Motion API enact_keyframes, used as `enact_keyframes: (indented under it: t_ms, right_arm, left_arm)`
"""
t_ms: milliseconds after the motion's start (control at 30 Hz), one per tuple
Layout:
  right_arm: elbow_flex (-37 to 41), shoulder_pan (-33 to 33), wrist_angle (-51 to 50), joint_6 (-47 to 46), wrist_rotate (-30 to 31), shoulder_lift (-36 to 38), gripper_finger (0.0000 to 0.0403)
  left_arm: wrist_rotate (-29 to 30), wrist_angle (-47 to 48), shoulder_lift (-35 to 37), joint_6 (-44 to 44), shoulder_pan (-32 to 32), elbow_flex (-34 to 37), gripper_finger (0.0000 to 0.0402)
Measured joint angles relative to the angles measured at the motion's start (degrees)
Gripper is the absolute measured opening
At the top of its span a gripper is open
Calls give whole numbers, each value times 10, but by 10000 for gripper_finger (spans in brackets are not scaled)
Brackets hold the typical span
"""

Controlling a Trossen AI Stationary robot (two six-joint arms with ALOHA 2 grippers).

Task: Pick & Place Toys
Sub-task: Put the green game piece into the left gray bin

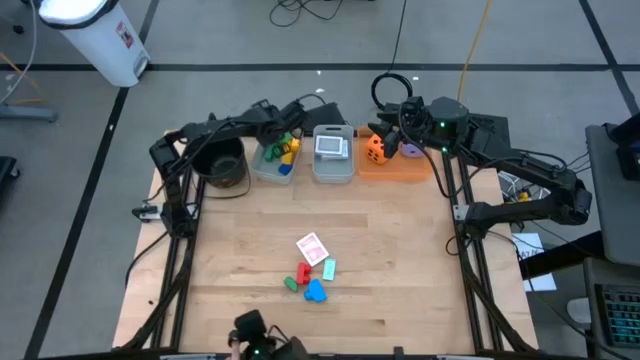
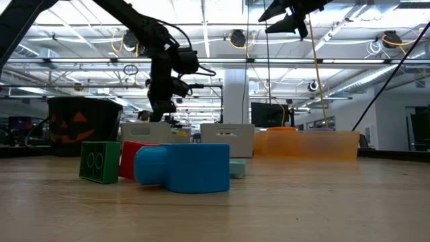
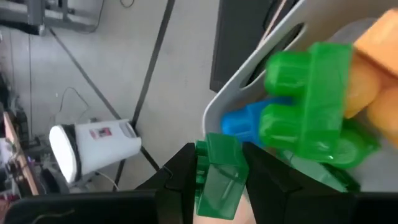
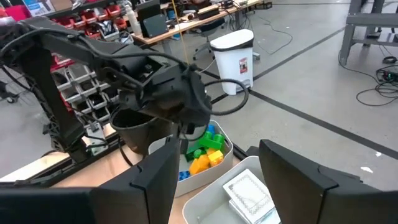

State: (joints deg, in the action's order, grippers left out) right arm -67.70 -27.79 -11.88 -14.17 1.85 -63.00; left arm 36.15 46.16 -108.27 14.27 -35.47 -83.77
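Green plastic, a small studded block (image 3: 217,177), is clamped between the two dark fingers of the left tool (image 3: 219,180), directly above the clear plastic bin (image 1: 272,165) at the far edge of the counter (image 1: 400,270). More blocks, green (image 3: 308,102), blue and yellow, are piled in that bin. The left arm is reached across from the counter's left side, its wrist bent downward over the bin. A second clear bin (image 1: 334,168) holding playing cards (image 1: 332,146) is set just beside it, then a flat orange tray (image 1: 395,168) carrying an orange die (image 1: 374,147) and a rounded purple piece (image 1: 411,151). The right tool (image 4: 214,180) is held high above the tray, fingers spread and empty. Near the counter's front, loose blocks (image 1: 308,280) and one card (image 1: 311,247) are left lying.
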Motion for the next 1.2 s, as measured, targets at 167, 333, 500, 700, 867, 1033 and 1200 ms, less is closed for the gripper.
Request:
enact_keyframes:
  t_ms: [167, 333, 500, 700, 867, 1033, 1200]
  right_arm:
    - [0, 0, 0, 1, 25, 0, 210]
    - [0, 0, 0, 1, 29, 0, 210]
    - [0, 0, 0, 1, 28, 0, 210]
    - [0, 0, 0, -3, 26, 0, 210]
    - [0, 1, 0, -15, 26, 0, 210]
    - [0, 1, 0, -16, 26, 0, 210]
    - [0, 1, 0, -16, 26, 0, 210]
  left_arm:
    - [0, 2, 0, 7, -5, 0, 106]
    - [-1, -4, -3, 15, 4, 0, 106]
    - [-17, -13, -3, 17, 13, 0, 106]
    - [-12, -18, -3, 15, 15, 0, 106]
    - [-6, -5, -3, -9, 23, 0, 106]
    - [25, 29, -11, -70, 39, 1, 106]
    - [32, 69, -15, -154, 62, 1, 106]
